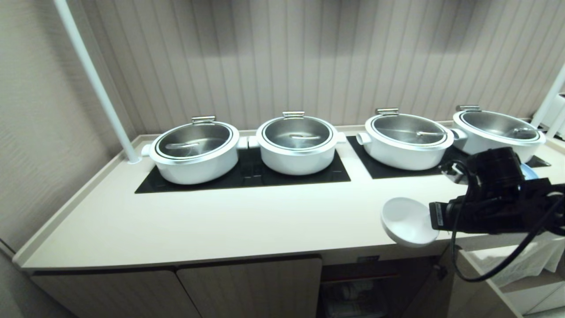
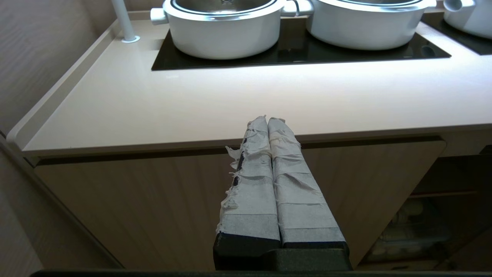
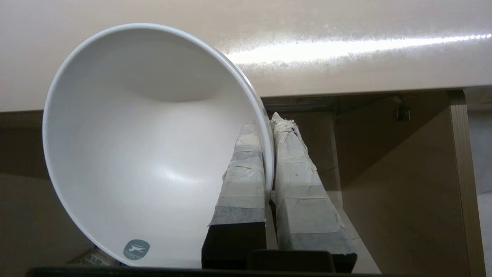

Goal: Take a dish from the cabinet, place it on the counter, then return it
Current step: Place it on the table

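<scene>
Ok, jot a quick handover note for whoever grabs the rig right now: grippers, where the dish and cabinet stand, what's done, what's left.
Right gripper: shut on the dish, pinching its rim, one finger inside and one outside. The dish is tilted and held at the counter's front edge, above the open cabinet.
Left gripper: shut, empty, parked in front of the closed doors below the counter's left end.
Done: dish taken from the cabinet.
Left: set it flat on the counter, release, then regrasp it and return it to the cabinet.
Note: four lidded pots sit on the cooktops at the back; the front strip looks the better spot.
</scene>
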